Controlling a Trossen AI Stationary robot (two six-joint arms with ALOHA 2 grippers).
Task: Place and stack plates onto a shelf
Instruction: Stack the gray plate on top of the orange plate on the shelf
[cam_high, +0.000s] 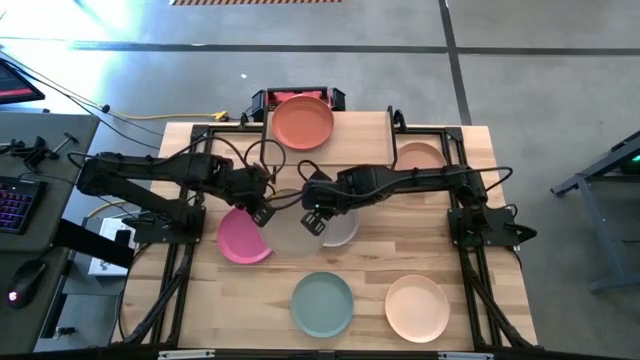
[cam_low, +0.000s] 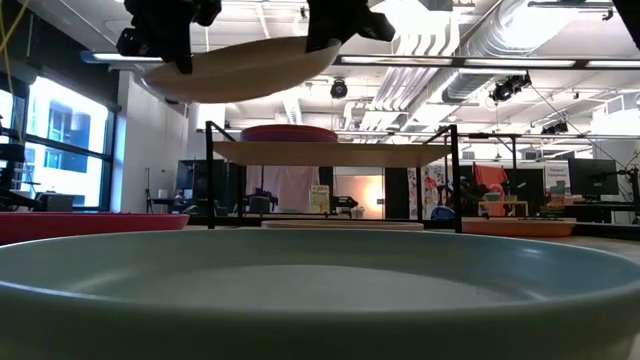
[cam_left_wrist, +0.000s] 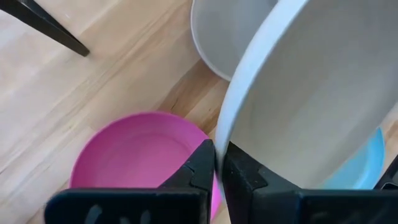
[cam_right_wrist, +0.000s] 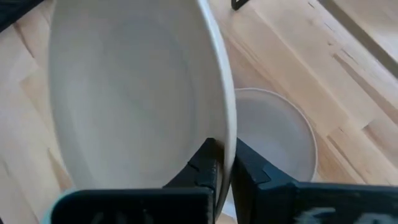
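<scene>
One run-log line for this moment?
left gripper: shut on beige plate | right gripper: shut on same plate | plate: lifted | shelf: terracotta plate

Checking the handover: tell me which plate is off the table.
The beige plate, held in the air by both grippers, left and right, each pinching its rim.
</scene>
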